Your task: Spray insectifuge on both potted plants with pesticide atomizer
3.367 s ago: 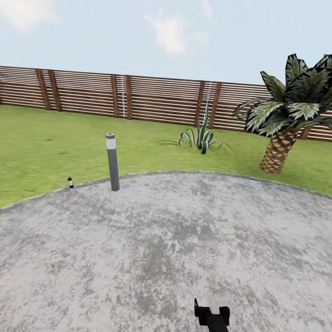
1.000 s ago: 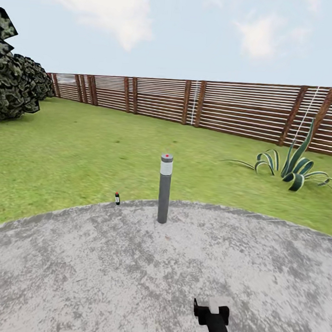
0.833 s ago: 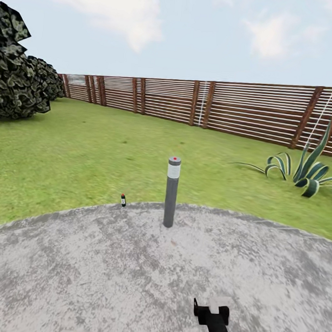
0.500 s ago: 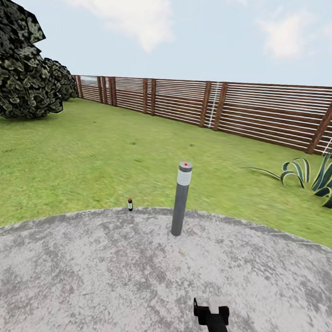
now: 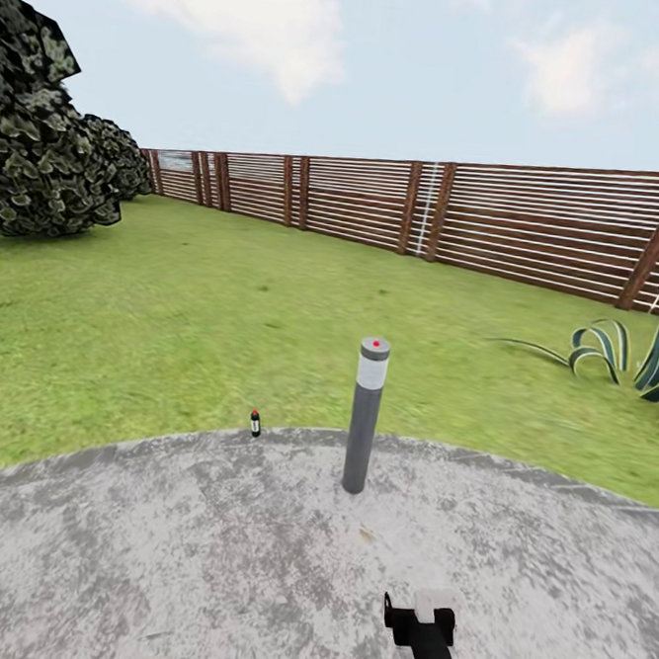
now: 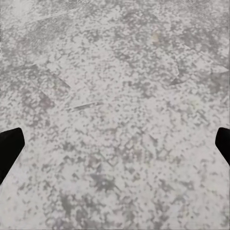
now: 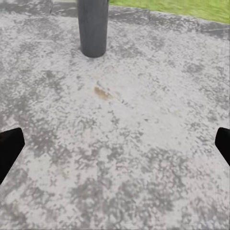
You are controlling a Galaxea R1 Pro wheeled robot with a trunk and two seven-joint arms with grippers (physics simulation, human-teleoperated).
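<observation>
Right gripper (image 5: 419, 608): black, low at the near edge of the head view, above bare stone. In the right wrist view its fingertips (image 7: 9, 146) sat at opposite edges, spread wide, grasping nothing.

Left gripper (image 6: 115, 146): fingertips likewise far apart at both edges of the left wrist view, released and empty over speckled stone.

Patio (image 5: 252, 561): round, mottled grey, covering the near ground, curved rim meeting the grass.

Bollard (image 5: 365, 415): grey post, pale band and red dot on top, upright just inside the patio rim, ahead of the right gripper; its base (image 7: 93, 26) stood close in the right wrist view. It stood to the right of the atomizer, well apart, not across the way to it.

Atomizer (image 5: 255, 423): upright on the patio's far rim where stone meets grass, left of the bollard. Small, slim, dark-bodied, a pale band, a red tip (finer detail too small to tell). Nothing touched it.

Lawn (image 5: 171, 327): green, open, running from rim to fence.

Agave (image 5: 629, 358): long striped blades, on the grass at far right, partly cut by the frame edge.

Bushes (image 5: 45, 168): dark, leafy, far left.

Fence (image 5: 428, 213): brown horizontal slats, along the back.

Change against half a second earlier: the whole view had shifted slightly; bollard and atomizer sat lower in frame, the bollard a little larger (camera moved, things did not).
</observation>
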